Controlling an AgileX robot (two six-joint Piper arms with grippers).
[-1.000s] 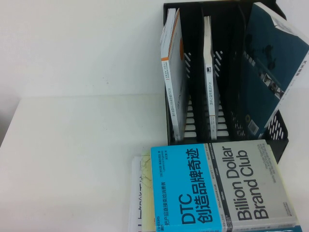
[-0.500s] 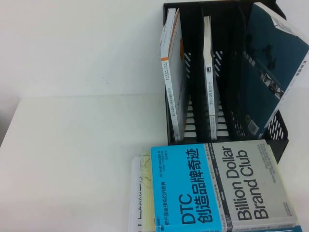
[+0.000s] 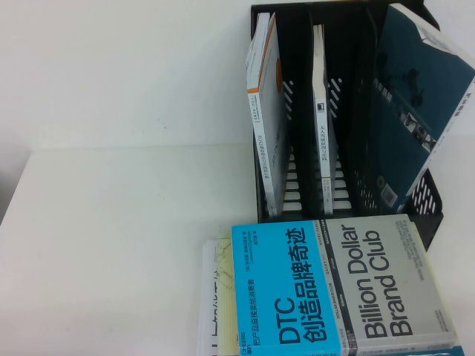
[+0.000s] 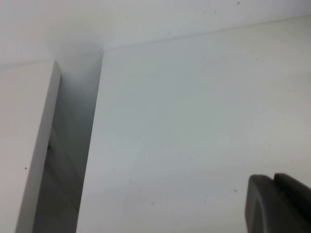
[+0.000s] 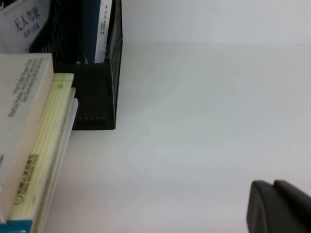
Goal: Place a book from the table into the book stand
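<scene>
Thick cyan-and-grey hardback-looking book with black "DTC" and black "Billion Dollar Brand Club" lettering (image 3: 338,285) lies flat on top of a small stack at the near edge of the plain white tabletop (image 3: 126,222), just in front of the black plastic file rack with upright dividers and mesh sides (image 3: 427,200). Under it: a pale yellow-green book (image 3: 223,297) and some loose white sheets, both poking out on the left.

Rack already holds a white book with an orange stripe (image 3: 266,126) in the left slot, a thin white book (image 3: 320,104) in the middle, and a large dark teal book (image 3: 415,111) leaning in the right slot. The gaps between them look free.

Neither arm shows in the high view. Left gripper (image 4: 279,204) hangs over bare table, well away from the stack; right gripper (image 5: 279,206) is over bare table to the side of the stack and rack. Only a dark tip of each shows, so fingers apart or together: cannot tell.

Handling guess: heavy, stiff block, glossy cover likely slippery. It overhangs the yellow book, so pinch across the thickness at a free long edge, near mid-length to limit droop. It needs tipping upright before slotting.
</scene>
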